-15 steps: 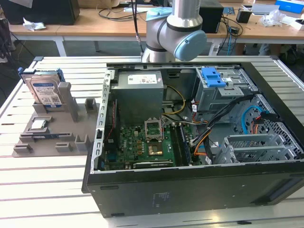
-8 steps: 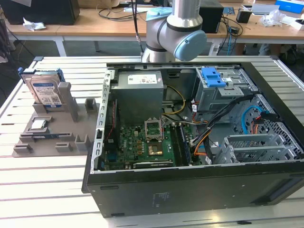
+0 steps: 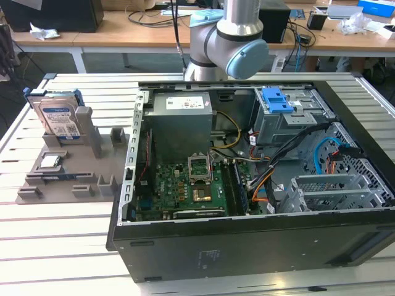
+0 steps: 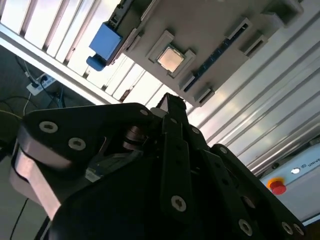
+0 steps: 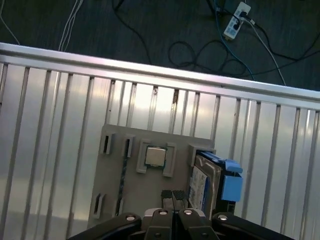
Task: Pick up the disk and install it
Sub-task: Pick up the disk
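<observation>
The disk [image 3: 58, 117] stands on edge in a slot of the grey holder tray [image 3: 68, 182] at the exterior view's left, its white label facing outward inside a blue frame. In the first wrist view the disk [image 5: 204, 186] sits just beside my gripper [image 5: 173, 196]. The two dark fingers are pressed together, shut on nothing and apart from the disk, high above the tray. The second wrist view has the gripper [image 4: 172, 102] over the tray, with the disk's blue frame [image 4: 105, 42] off to one side.
The open computer case [image 3: 123, 185] lies on the slatted metal table, with a blue plastic bracket [image 3: 276, 98] in its drive bay. A small square chip [image 5: 155, 156] rests in the tray. The arm's elbow [image 3: 231, 37] hangs behind the case. Cables lie on the floor [image 5: 210, 45].
</observation>
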`<state>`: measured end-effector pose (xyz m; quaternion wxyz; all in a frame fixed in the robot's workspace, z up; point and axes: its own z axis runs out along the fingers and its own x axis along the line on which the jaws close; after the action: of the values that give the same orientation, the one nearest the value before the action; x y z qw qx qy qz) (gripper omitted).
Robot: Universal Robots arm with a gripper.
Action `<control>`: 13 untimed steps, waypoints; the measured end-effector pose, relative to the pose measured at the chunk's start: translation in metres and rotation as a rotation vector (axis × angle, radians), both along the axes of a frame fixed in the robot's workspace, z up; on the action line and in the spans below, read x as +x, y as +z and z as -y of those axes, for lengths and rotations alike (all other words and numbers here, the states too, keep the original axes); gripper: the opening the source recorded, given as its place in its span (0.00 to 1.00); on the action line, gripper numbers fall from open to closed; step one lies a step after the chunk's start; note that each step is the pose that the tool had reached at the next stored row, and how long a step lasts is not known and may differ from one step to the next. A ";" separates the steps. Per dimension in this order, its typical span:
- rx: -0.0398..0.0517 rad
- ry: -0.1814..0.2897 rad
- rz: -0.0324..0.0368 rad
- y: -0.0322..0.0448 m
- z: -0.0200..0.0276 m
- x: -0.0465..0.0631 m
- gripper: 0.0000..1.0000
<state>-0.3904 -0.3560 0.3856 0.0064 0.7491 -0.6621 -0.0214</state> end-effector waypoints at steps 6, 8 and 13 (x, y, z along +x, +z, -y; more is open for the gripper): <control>0.0001 -0.124 0.0002 -0.0001 0.0000 0.000 0.11; 0.0000 -0.162 0.0001 -0.0001 0.0000 0.000 0.11; 0.0000 -0.268 0.0001 -0.0002 0.0000 0.000 0.11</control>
<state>-0.3904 -0.3560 0.3854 0.0035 0.6541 -0.7561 -0.0220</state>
